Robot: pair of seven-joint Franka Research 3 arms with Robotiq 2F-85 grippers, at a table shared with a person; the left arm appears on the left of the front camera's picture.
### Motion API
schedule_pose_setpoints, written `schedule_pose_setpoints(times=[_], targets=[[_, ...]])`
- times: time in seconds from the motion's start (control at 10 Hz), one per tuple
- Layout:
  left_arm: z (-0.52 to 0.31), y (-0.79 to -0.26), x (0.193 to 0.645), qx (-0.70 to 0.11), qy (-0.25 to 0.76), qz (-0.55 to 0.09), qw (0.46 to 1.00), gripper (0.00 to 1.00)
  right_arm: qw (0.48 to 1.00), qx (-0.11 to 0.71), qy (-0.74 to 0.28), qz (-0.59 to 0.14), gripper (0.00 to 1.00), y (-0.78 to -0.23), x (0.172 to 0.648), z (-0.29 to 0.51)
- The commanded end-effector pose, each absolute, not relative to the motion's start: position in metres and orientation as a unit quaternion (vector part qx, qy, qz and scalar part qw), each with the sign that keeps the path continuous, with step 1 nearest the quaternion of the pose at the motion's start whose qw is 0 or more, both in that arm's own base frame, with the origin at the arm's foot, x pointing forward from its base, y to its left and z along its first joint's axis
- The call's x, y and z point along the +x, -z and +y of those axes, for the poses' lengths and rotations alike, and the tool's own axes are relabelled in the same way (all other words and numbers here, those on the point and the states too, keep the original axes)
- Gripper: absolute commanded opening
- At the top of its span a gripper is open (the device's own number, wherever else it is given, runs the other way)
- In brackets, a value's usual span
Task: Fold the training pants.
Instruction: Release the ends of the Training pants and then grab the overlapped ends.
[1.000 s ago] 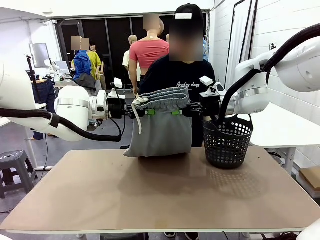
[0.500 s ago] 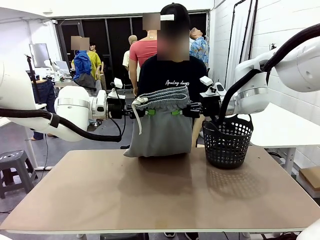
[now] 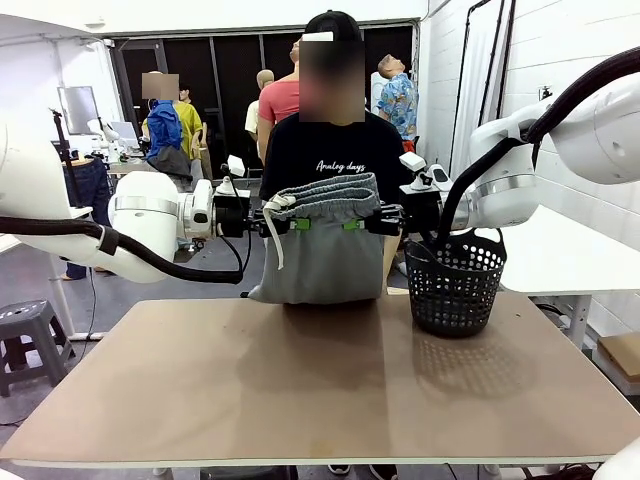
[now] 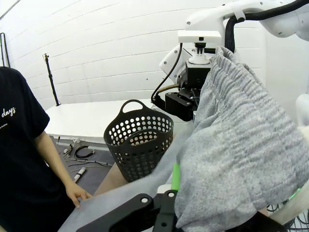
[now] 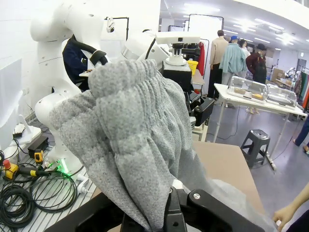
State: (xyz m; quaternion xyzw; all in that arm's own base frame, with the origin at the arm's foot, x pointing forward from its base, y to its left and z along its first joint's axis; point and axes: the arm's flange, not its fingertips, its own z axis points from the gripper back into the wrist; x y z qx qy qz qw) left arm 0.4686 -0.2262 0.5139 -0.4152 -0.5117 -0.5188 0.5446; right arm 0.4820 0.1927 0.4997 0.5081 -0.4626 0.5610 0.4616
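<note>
Pants up in the air over the far edge of the surface, waistband on top, slung between the two tools

Left tool: pressed together on the waistband's left end, pinching the gathered cloth, green pad showing against the grey

Right tool: same on the right end, clamped on the waistband

Both arms come in level from the sides with the tools pointing at each other; the waistband is bunched between them, not pulled flat

White drawstring hangs loose just beside the left tool

Legs drop from the waistband in one bundle. The lower end reaches the far edge of the surface, and the left wrist view shows grey cloth stretched through the air toward the person

Basket: black mesh, upright on the surface, just right of the pants and under the right arm. Close to the cloth, cannot tell if touching

Person in a black T-shirt stands at the far side, right behind the pants. One hand is down at the edge of the cloth in the left wrist view

Right wrist view: own fingers closed on a fold of the waistband, the rest of the pants heaped up in front of the lens, left arm behind it
</note>
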Motion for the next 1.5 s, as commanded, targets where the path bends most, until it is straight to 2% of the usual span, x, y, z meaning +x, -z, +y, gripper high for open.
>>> schedule_pose_setpoints(times=[0.0,1.4], targets=[[-0.2263,-0.5150,0.4654,-0.412,0.520,-0.518,0.539,0.00,0.459,0.509,-0.560,-0.465,0.00,-0.4995,0.4800,0.1929],[-0.2263,-0.5150,0.4654,-0.412,0.520,-0.518,0.539,0.00,0.459,0.509,-0.560,-0.465,0.00,-0.4995,0.4800,0.1929]])
